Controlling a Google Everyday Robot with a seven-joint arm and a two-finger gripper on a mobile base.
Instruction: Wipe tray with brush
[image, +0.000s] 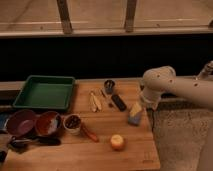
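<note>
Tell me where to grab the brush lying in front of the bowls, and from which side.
Grip the brush by its slim black handle, near the middle, coming straight down with the jaws across it. It lies flat, left to right, close in front of the red bowl, so a side approach looks crowded. The gripper, open, hangs over the board on its right side.
</note>
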